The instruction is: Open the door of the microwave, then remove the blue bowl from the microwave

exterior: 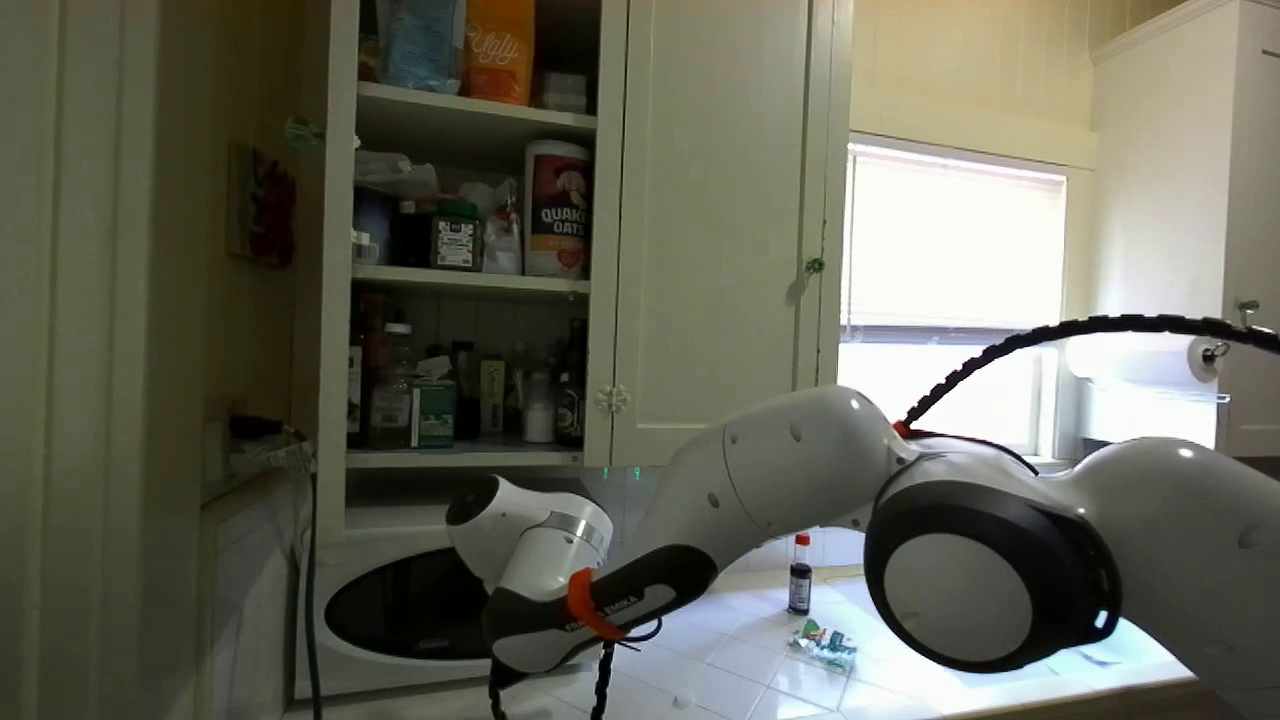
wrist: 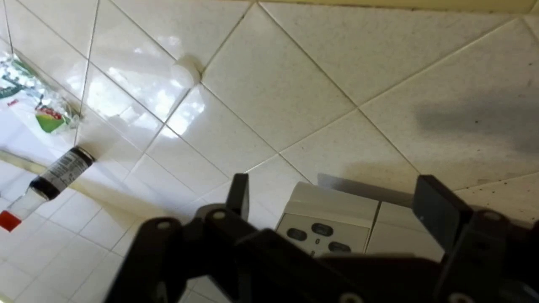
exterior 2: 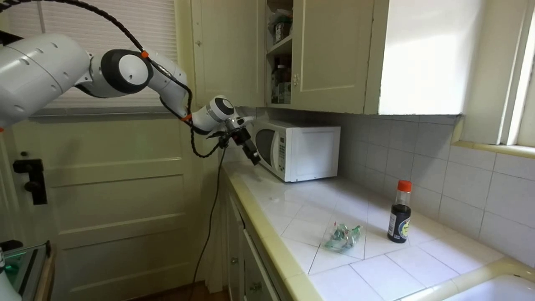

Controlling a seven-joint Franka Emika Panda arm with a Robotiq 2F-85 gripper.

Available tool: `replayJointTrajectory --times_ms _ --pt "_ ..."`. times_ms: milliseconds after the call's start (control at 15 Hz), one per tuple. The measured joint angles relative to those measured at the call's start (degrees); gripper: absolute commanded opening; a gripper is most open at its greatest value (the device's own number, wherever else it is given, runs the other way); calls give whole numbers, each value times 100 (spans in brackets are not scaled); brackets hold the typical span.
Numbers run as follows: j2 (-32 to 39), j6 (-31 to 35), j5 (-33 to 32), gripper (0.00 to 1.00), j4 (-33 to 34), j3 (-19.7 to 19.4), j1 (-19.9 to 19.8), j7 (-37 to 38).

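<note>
The white microwave [exterior 2: 315,152] stands on the counter against the tiled wall. It also shows in an exterior view [exterior: 330,677], partly behind my arm. Its door [exterior 2: 265,144] looks shut, with a dark window and a white upright handle [exterior 2: 275,149]. My gripper [exterior 2: 254,158] is in front of the microwave near the door side, tilted downward. In the wrist view the gripper [wrist: 332,189] is open and empty. The microwave's button panel [wrist: 332,231] and the door's edge [wrist: 400,227] show beyond and between the fingers. The blue bowl is out of view.
A red-capped dark bottle [exterior 2: 399,217] and a crumpled green-and-clear plastic bag [exterior 2: 342,237] stand on the counter. A small white round object [wrist: 185,73] lies on the tiles. Cupboards [exterior 2: 330,54] hang above the microwave. A sink [exterior 2: 497,288] is at the near end.
</note>
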Motion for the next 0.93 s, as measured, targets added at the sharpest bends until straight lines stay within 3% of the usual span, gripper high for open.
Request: replayJointTrajectory --times_ms 200,467,933 --pt "400 22 -444 100 443 -62 128 -70" --pt "638 22 -499 100 742 -80 220 -130" --pt "637 435 -940 100 796 -513 370 844"
